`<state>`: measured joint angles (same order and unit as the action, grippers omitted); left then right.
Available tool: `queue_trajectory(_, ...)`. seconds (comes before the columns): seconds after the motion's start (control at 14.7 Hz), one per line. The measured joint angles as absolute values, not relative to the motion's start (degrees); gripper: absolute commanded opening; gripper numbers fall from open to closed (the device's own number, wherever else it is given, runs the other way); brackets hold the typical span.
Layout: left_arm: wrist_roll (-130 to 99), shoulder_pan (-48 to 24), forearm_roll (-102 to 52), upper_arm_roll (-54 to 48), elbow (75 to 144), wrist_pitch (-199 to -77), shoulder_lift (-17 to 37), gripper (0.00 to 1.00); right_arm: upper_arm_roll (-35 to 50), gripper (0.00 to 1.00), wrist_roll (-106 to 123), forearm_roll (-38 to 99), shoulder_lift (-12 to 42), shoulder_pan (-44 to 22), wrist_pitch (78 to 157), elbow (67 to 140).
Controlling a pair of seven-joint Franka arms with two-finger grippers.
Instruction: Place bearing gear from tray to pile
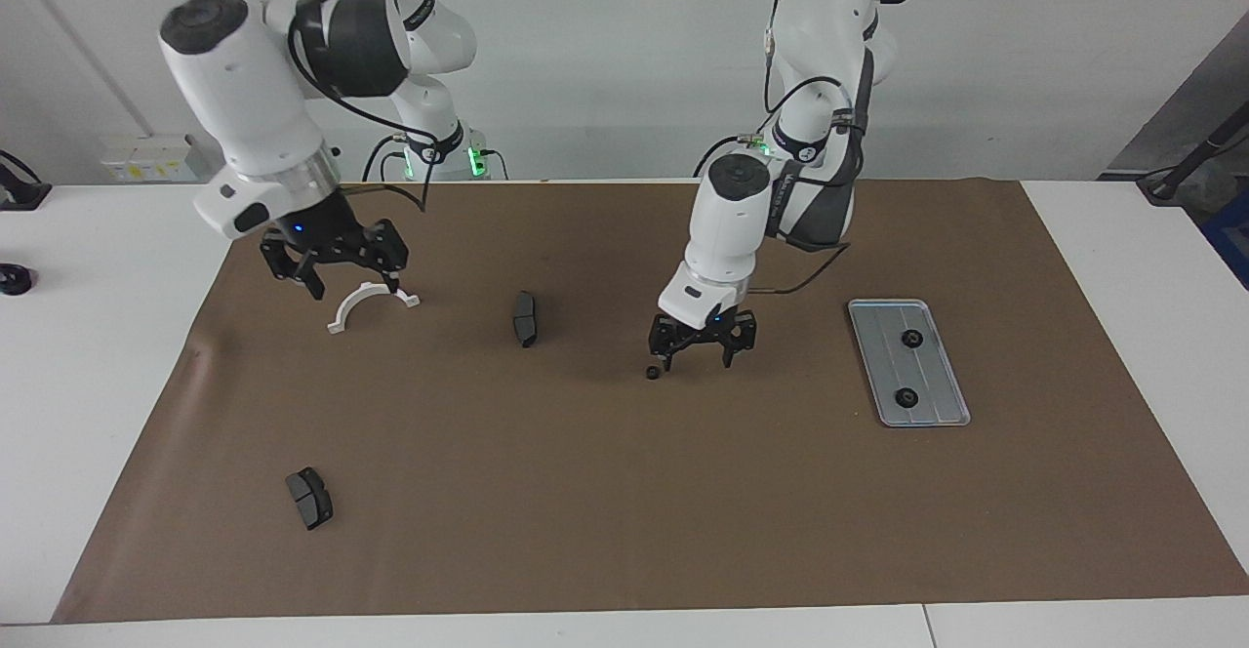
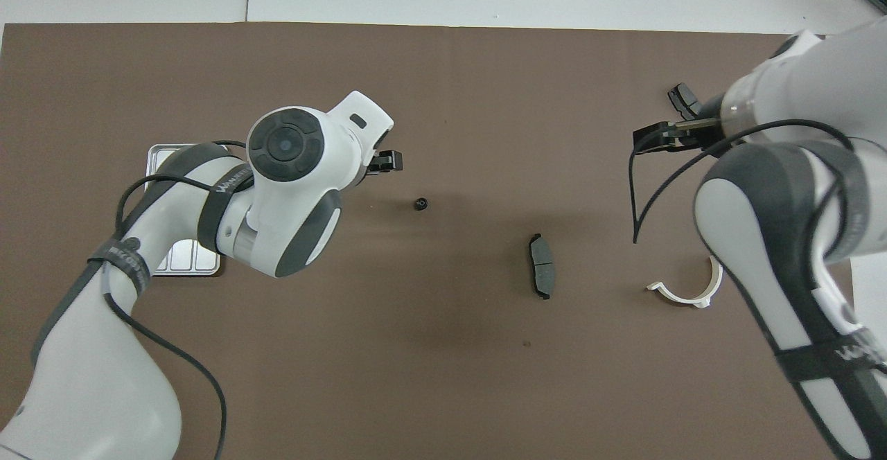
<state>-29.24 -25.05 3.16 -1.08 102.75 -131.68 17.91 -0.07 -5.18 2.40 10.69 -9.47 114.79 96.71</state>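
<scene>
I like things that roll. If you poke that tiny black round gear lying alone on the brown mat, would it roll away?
Probably not right away: the gear seems to lie flat on the mat, so a poke would likely slide it. Tipped on edge, its round shape could roll. It looks tiny beside the open left gripper, so it's probably light and easy to knock.

Gear (image 1: 651, 373) on mat btwn brake pad (image 1: 525, 319) & tray (image 1: 908, 362); 2 gears in tray.

silver-grey ridged tray (image 1: 881, 320), black gears (image 1: 651, 372), white bracket (image 1: 372, 304), brown mat (image 1: 624, 492)
</scene>
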Motion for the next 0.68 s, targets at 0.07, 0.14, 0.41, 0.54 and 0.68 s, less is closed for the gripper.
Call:
queue_trajectory(0.07, -27.0, -22.7, 3.2, -1.0, 103.3, -131.4, 16.9, 1.00, 0.0, 1.00, -8.8, 2.3, 13.2, -12.1, 117.3, 96.4)
queue_trajectory(0.14, -24.3, -20.4, 3.2, -1.0, 103.8, -131.3, 16.3, 1.00, 0.1, 1.00, -12.5, 2.0, 15.5, -14.9, 119.2, 95.8)
queue_trajectory(0.41, -10.5, -10.8, 3.2, -0.9, 105.0, -131.3, 16.2, 1.00, 0.3, 1.00, -26.2, 0.3, 24.2, -26.4, 123.3, 92.7)
queue_trajectory(0.54, -4.5, -6.4, 3.2, -0.9, 105.8, -131.9, 16.2, 1.00, 0.2, 1.00, -32.6, -1.4, 30.5, -31.1, 123.9, 87.0)
queue_trajectory(0.68, -2.4, -3.3, 3.2, -1.0, 106.5, -133.6, 16.6, 1.00, 0.2, 1.00, -36.0, -2.5, 36.3, -33.6, 124.3, 81.2)
